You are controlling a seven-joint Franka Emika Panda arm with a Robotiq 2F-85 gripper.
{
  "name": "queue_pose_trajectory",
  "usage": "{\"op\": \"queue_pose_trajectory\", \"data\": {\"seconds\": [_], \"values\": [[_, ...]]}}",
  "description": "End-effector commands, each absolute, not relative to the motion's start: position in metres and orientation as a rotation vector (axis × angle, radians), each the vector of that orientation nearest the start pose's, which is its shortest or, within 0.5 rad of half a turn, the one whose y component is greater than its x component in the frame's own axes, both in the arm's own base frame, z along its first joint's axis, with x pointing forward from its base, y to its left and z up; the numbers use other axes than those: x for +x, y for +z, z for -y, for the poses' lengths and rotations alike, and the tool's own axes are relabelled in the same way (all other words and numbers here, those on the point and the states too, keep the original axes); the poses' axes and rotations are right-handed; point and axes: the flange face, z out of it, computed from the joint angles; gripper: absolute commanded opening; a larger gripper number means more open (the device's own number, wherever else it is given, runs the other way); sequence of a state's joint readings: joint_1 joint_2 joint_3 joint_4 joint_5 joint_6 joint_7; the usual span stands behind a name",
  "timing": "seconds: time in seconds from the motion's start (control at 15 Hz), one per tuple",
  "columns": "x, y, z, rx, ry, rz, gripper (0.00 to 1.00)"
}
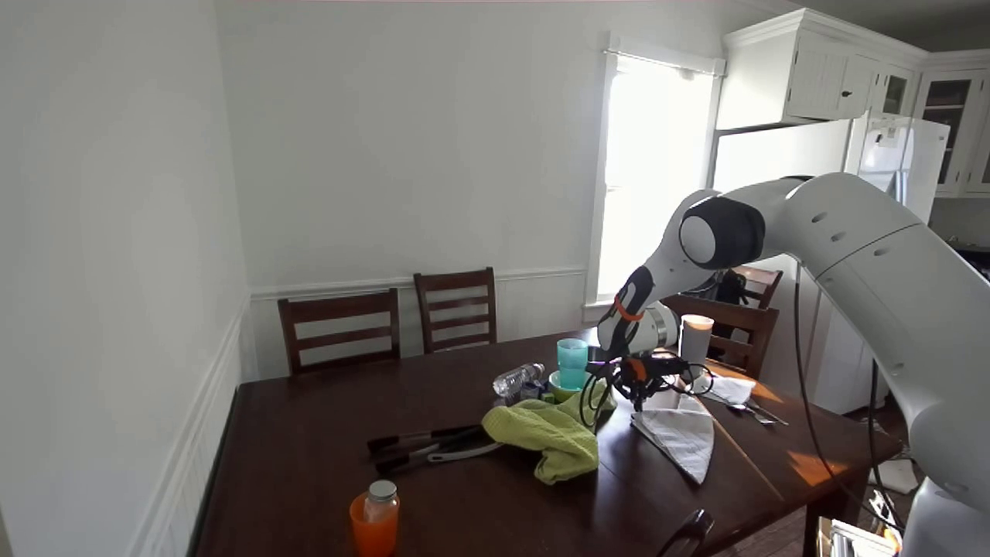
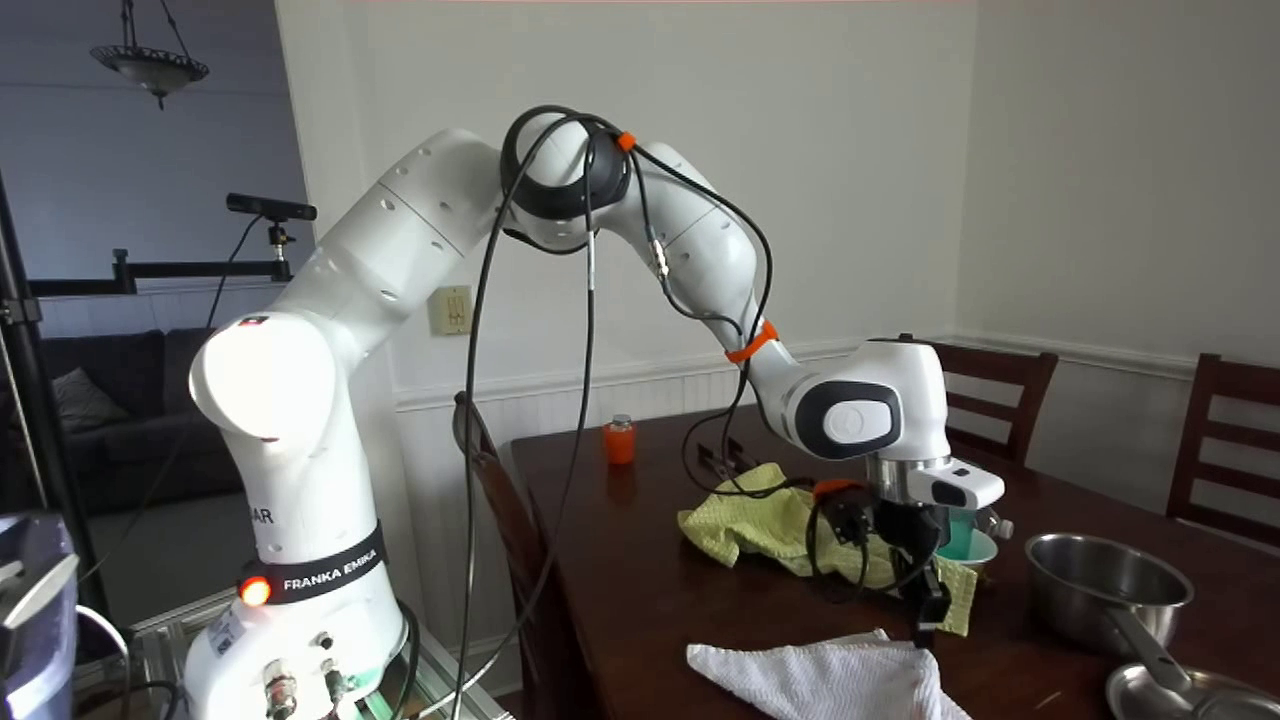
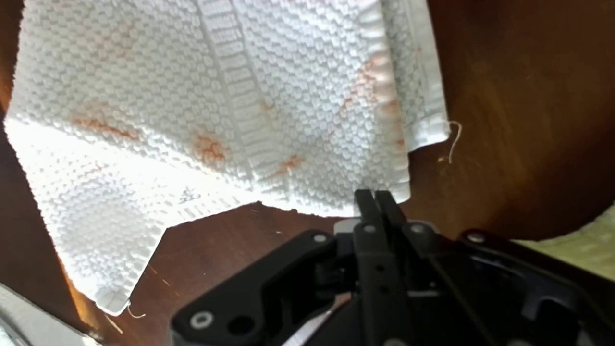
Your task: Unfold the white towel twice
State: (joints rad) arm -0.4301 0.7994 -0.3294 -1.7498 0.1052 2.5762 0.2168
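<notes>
The white towel [image 1: 681,437] lies on the dark table, folded over itself in uneven layers. It also shows in an exterior view [image 2: 840,680] and fills much of the wrist view [image 3: 202,96], with reddish stains and a ribbed band. Its hemmed upper layer lies over a lower layer at the right. My gripper [image 3: 375,194] points down at one corner of the upper layer. Its fingers are closed to a thin gap and are just starting to open at that corner; the tips hide the exact contact. The gripper is also at the towel's edge in both exterior views [image 1: 638,404] [image 2: 925,640].
A yellow-green cloth [image 1: 545,437] lies beside the towel, over black-handled utensils [image 1: 418,449]. Teal cups [image 1: 572,362], a plastic bottle [image 1: 517,379] and a steel pot [image 2: 1100,590] stand close to the gripper. An orange cup [image 1: 375,530] holds a jar. A tall white cup [image 1: 695,348] stands behind.
</notes>
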Motion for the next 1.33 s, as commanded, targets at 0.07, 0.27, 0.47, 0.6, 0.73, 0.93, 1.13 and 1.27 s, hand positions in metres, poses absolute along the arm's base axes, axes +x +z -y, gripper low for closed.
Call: {"op": "queue_pose_trajectory", "data": {"seconds": [0.07, 0.27, 0.47, 0.6, 0.73, 0.93, 1.13, 1.27], "values": [[0.501, 0.144, 0.446, -2.959, -0.011, -1.534, 0.46], [0.503, 0.136, 0.439, -2.966, 0.035, -1.515, 0.66], [0.504, 0.128, 0.434, -2.971, 0.054, -1.513, 0.87], [0.504, 0.125, 0.434, -2.973, 0.058, -1.515, 0.49], [0.503, 0.123, 0.434, -2.972, 0.061, -1.515, 0.42], [0.506, 0.126, 0.433, -2.968, 0.044, -1.518, 0.20], [0.507, 0.128, 0.432, -2.965, 0.048, -1.510, 0.01], [0.504, 0.129, 0.433, -2.984, 0.070, -1.497, 0.00]]}}
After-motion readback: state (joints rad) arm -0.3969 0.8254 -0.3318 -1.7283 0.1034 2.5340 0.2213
